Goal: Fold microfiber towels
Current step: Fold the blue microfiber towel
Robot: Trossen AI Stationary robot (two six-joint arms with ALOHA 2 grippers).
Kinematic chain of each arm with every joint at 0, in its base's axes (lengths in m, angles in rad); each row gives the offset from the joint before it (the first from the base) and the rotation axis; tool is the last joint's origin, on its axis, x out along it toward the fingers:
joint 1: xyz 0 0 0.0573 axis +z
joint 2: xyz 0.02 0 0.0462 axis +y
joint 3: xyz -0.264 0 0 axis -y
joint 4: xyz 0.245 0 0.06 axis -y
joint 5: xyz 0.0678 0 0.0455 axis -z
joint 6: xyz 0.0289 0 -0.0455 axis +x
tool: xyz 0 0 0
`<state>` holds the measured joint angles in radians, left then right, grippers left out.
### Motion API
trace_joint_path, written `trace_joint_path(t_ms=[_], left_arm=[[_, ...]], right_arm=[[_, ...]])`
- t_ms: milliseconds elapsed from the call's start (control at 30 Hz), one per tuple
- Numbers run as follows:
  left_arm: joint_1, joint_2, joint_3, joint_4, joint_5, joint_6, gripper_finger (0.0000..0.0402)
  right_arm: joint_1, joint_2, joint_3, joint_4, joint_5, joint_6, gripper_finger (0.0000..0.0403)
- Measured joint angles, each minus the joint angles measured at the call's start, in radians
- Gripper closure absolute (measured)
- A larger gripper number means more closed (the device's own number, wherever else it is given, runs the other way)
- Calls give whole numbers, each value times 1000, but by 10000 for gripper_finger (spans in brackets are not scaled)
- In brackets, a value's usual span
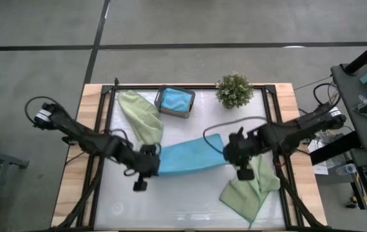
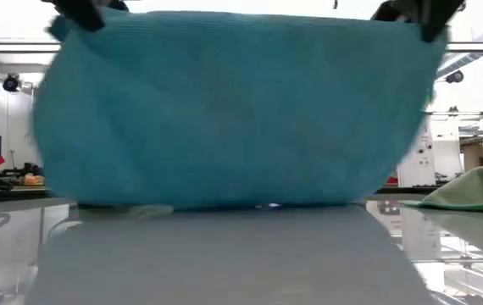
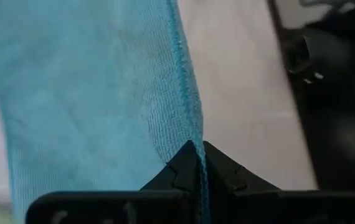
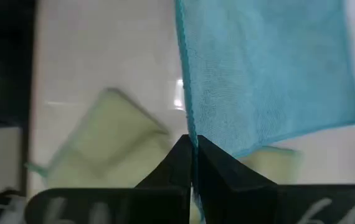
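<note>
From above, a teal-blue towel [image 1: 190, 159] is stretched across the middle of the table [image 1: 183, 206] between the left gripper [image 1: 150, 161] at its nine o'clock end and the right gripper [image 1: 235, 153] at its three o'clock end, each closed tight on an edge. One sage green towel [image 1: 138, 116] lies toward eleven o'clock, another green towel [image 1: 251, 190] at five o'clock under the right arm; a dark tray [image 1: 174, 102] at twelve o'clock holds a folded blue cloth, beside a potted plant [image 1: 234, 90]. At table level, the teal towel hangs like a curtain, its lower edge just above the surface. In the left wrist view, the fingers [image 3: 177, 171] pinch the towel's hem. In the right wrist view, the fingers [image 4: 180, 158] clamp the edge likewise.
</note>
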<state>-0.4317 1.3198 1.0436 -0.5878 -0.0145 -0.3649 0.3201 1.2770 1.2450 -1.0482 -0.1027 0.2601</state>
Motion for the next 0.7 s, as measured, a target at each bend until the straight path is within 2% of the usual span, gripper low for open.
trace_joint_path(t_ms=[200, 300, 467, 533, 600, 700], left_arm=[[-77, 136, -20, 104, 75, -113, 401], [-104, 205, -20, 150, 91, -176, 401], [-127, 285, -21, 236, 141, -182, 401], [-127, 298, -21, 260, 144, -182, 401], [-126, 298, -21, 245, 144, -182, 401], [-124, 280, -22, 174, 126, -180, 401]], right_arm=[[93, 1, -184, 323, -152, 139, 394], [123, 1, -260, 466, -175, 201, 394], [142, 1, -351, 630, -196, 290, 394], [145, 1, -386, 697, -240, 340, 394], [150, 1, -417, 738, -276, 368, 394], [149, 2, -437, 723, -242, 370, 394]])
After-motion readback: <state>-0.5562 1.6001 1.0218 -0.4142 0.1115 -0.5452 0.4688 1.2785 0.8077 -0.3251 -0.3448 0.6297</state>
